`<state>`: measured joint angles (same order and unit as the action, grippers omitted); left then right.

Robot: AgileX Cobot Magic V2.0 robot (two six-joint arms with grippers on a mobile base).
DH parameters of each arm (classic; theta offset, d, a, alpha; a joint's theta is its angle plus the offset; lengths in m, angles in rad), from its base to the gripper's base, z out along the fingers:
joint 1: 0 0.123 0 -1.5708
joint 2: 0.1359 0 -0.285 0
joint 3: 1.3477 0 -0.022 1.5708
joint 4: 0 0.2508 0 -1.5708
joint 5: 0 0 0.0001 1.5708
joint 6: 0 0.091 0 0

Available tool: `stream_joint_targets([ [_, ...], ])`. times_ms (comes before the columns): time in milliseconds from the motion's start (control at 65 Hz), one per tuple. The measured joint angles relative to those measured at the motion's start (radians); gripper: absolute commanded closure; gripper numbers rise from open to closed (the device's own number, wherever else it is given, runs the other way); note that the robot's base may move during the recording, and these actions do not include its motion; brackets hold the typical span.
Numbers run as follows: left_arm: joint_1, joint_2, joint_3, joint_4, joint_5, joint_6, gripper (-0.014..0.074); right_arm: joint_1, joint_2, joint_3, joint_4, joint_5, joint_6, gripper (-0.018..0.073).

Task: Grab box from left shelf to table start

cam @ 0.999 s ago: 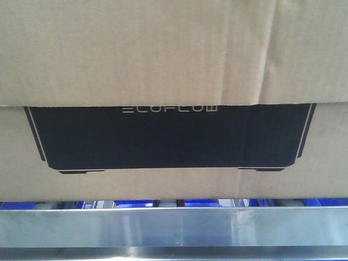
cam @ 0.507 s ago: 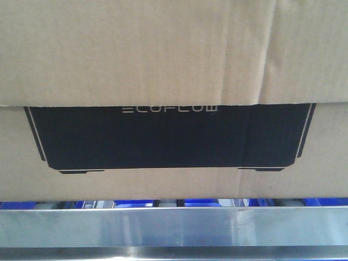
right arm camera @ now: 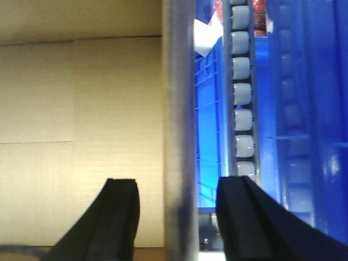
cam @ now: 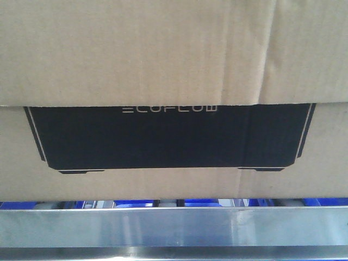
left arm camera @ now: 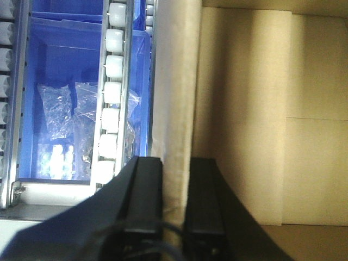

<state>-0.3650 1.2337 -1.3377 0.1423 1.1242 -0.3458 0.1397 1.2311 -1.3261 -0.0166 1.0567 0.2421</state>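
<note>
The box [cam: 163,54], brown cardboard with a black trapezoid panel [cam: 168,141] lettered ECOFLOW, fills the front view and rests on the left shelf just behind its steel front rail [cam: 174,228]. My left gripper [left arm camera: 175,166] is shut on the box's upright side wall [left arm camera: 176,81], one black finger on each face. My right gripper [right arm camera: 179,185] stands open astride the opposite wall [right arm camera: 178,109], which looks grey edge-on, with a gap at both fingers. The box's pale inside [right arm camera: 81,109] shows beside it. The table is out of view.
White roller tracks [left arm camera: 111,92] run alongside the box on the left, over a blue bin [left arm camera: 65,60] holding clear plastic bags [left arm camera: 60,106]. Another roller track [right arm camera: 242,92] and blue crate walls [right arm camera: 209,109] sit close on the right. Blue parts [cam: 196,203] show under the box.
</note>
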Motion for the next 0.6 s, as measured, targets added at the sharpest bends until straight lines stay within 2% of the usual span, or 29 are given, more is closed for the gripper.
stream_joint_targets([
  [77, 0.000, 0.000, 0.000, 0.000, 0.000, 0.000, 0.0699, 0.000, 0.000, 0.000, 0.000, 0.000, 0.000, 0.0132],
  [138, 0.000, 0.000, 0.000, 0.000, 0.000, 0.000, 0.0699, 0.000, 0.000, 0.000, 0.000, 0.000, 0.000, 0.0188],
  [323, 0.000, 0.000, 0.000, 0.000, 0.000, 0.000, 0.0699, 0.000, 0.000, 0.000, 0.000, 0.000, 0.000, 0.0526],
  [400, 0.000, 0.000, 0.000, 0.000, 0.000, 0.000, 0.0699, 0.000, 0.000, 0.000, 0.000, 0.000, 0.000, 0.0490],
  [600, 0.000, 0.000, 0.000, 0.000, 0.000, 0.000, 0.0699, 0.000, 0.000, 0.000, 0.000, 0.000, 0.000, 0.0490],
])
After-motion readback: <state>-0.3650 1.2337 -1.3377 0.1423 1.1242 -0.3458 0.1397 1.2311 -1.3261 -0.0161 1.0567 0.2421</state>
